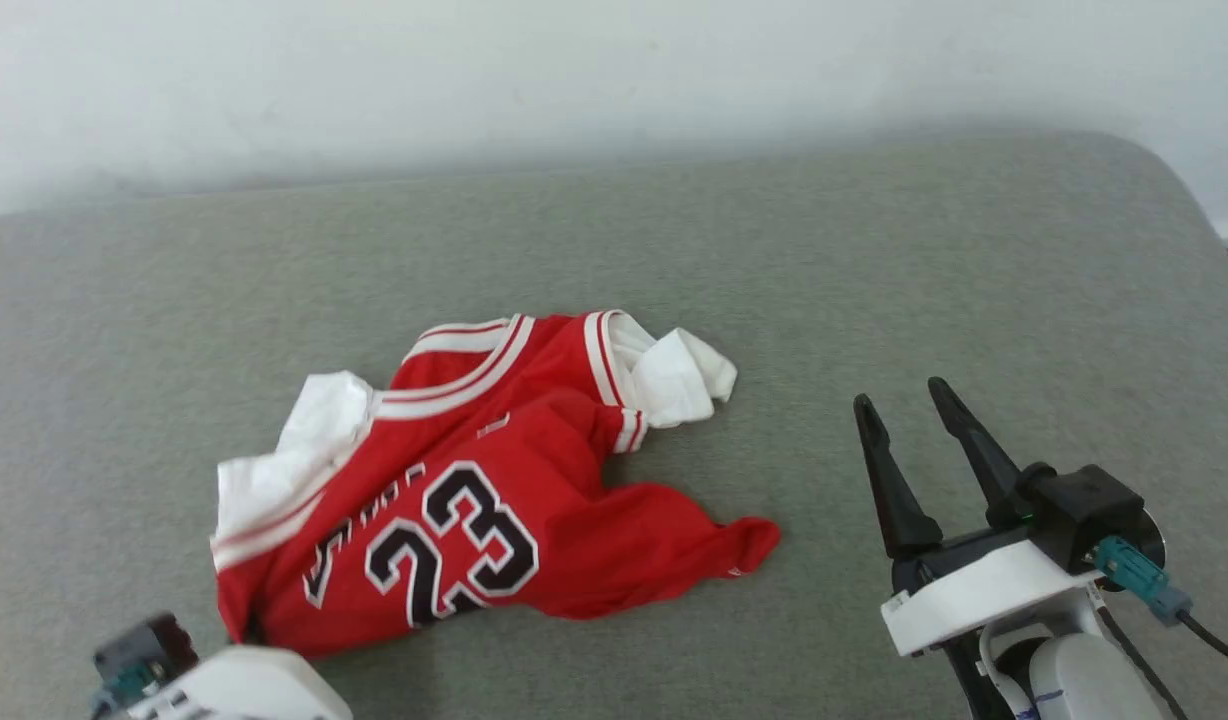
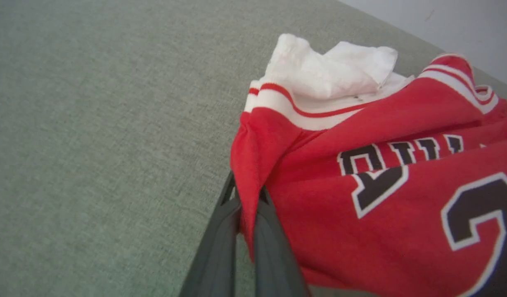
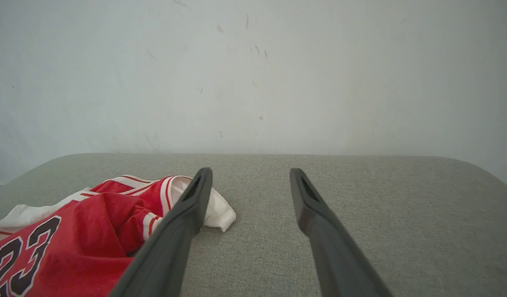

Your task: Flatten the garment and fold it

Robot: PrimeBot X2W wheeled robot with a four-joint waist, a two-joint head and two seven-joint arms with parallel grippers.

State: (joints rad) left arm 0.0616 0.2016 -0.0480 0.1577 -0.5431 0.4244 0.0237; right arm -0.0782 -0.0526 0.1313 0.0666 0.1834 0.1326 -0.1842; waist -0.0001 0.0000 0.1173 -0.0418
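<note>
Currently, the red garment (image 1: 454, 490) lies crumpled on the grey cushion (image 1: 874, 250), left of centre. The left gripper (image 2: 247, 189) pinches its near-left edge; the right gripper (image 1: 901, 393), spread open and empty, hovers apart, right of its trailing hem corner.

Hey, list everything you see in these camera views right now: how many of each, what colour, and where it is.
Jersey: one, red with white sleeves, striped trim and a black 23, crumpled left of centre on the padded surface.
Padded surface: one, grey-green, under the jersey.
Wall: one, white, behind the surface.
Left hand: one, dark fingers, shut on a red fold at the jersey's edge.
Right hand: one, dark fingers, open and empty, to the right of the jersey.
</note>
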